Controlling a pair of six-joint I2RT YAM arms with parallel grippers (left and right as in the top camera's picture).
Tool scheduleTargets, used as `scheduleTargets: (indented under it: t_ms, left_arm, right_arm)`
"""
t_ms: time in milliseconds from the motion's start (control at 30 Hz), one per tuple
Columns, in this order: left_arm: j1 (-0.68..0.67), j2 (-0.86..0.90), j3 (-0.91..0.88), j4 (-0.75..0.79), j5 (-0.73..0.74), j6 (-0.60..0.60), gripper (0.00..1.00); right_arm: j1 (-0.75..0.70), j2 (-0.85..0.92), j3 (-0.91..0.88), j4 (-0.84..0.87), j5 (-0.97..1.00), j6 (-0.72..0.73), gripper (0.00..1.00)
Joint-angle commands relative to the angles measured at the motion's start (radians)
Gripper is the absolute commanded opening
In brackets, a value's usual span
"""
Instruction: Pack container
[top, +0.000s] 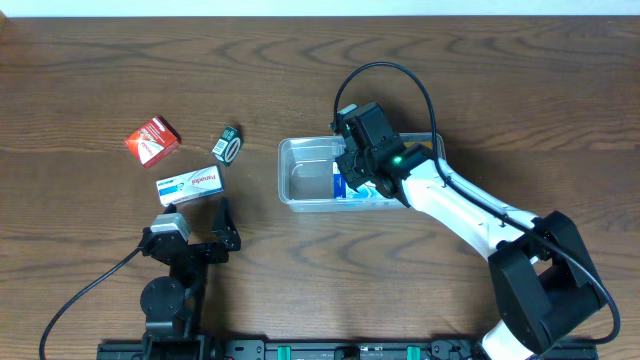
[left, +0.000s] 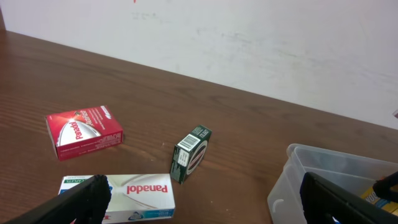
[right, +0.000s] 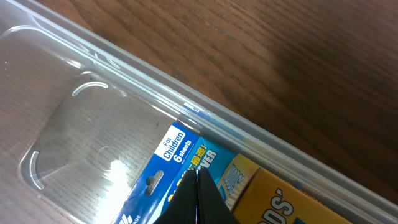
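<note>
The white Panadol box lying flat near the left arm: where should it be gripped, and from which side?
Probably across its two long edges near the middle, coming down from above. The white Panadol box lies flat, broad face up, so its short width suits the jaws best; the red box and green box stand apart, leaving both long edges free.

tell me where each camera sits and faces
Overhead: above the table, looking straight down; left arm and right arm show.
Left wrist: low, facing the red box and container; open left jaws at bottom.
Right wrist: over the container, facing a blue pack inside; shut right jaws show.
All three share the container.
</note>
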Motion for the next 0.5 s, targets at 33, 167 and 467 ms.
scheduleTargets:
  t_ms: [33, 167, 467]
  left_arm:
    - [-0.004, 0.0, -0.016, -0.035, 0.011, 0.013, 0.98]
    - [-0.004, 0.0, -0.016, -0.035, 0.011, 0.013, 0.98]
    - [-0.004, 0.0, -0.016, -0.035, 0.011, 0.013, 0.98]
  right_arm:
    - [-0.014, 0.014, 0.016, -0.009, 0.027, 0.01, 0.01]
    - [-0.015, 0.014, 0.016, -0.018, 0.033, 0.01, 0.01]
    - [-0.014, -0.026, 0.054, -0.043, -0.031, 0.01, 0.19]
